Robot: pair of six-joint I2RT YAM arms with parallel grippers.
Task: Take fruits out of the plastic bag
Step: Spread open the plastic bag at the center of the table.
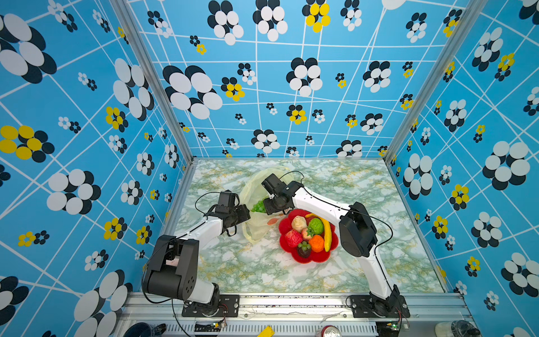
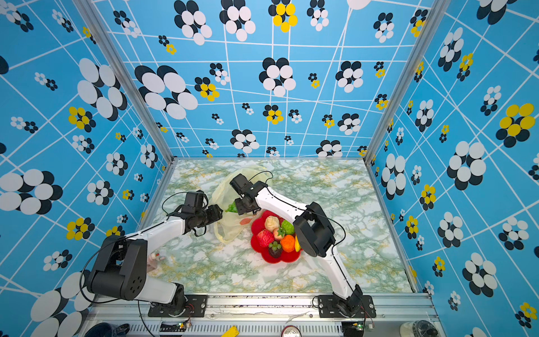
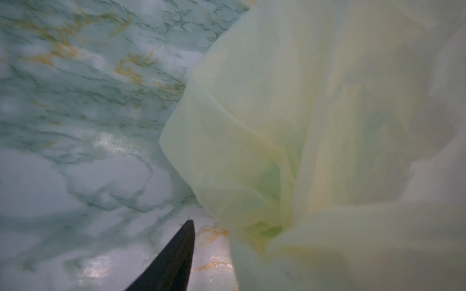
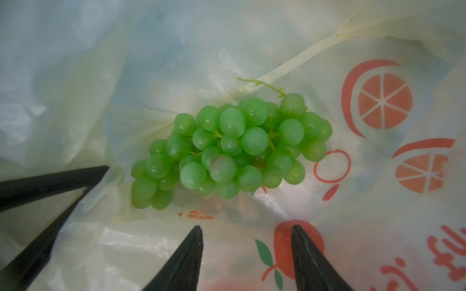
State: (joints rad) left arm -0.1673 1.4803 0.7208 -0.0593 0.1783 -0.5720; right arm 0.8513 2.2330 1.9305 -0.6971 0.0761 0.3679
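Right gripper (image 4: 247,229) jaws spread, empty, above green toy grape bunch (image 4: 227,148) in translucent pale-yellow plastic bag (image 4: 176,63). Left gripper (image 1: 244,215) beside bag, jaw state can't tell.

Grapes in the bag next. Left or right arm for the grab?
Right. Its pincer is open and pointed straight at the grapes, which lie uncovered inside the bag. The left pincer is outside the bag, with plastic between it and the grapes.

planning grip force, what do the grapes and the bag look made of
Green grape bunch: likely moulded plastic or rubber, glossy; each uniform bead carries a small highlight. Plastic bag: thin translucent film, pale yellow, slightly shiny; it creases and folds loosely.
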